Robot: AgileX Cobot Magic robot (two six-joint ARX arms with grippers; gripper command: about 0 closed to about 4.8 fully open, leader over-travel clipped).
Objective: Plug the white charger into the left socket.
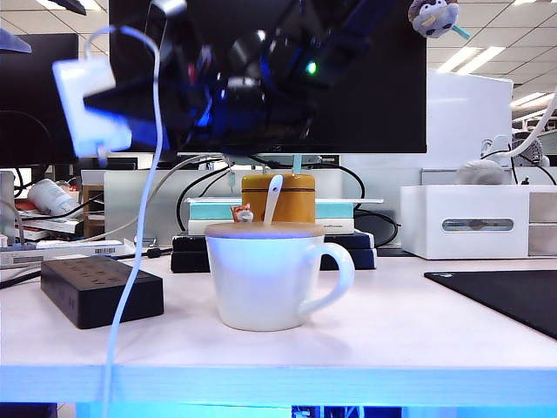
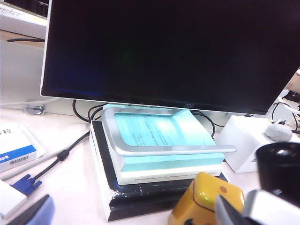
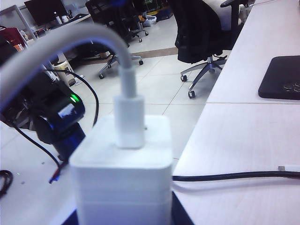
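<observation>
High at the left of the exterior view, the white charger [image 1: 87,109] hangs in the air with my right gripper [image 1: 117,109] shut on it. Its thin white cable [image 1: 139,235] drops past the table's front edge. Well below it, the black power strip [image 1: 104,296] lies on the table, the left socket's small holes [image 1: 74,270] showing on its top face. The right wrist view is filled by the charger [image 3: 122,173], with the right gripper [image 3: 124,220] clamped on its sides. My left gripper [image 2: 131,218] is open and empty, facing the monitor and books.
A white mug [image 1: 261,274] with a wooden lid and spoon stands centre front. Behind it a yellow tin [image 1: 278,198] sits in front of stacked books [image 2: 154,154] under the monitor [image 1: 270,70]. To the right are a white box [image 1: 470,222] and a black mat [image 1: 505,296].
</observation>
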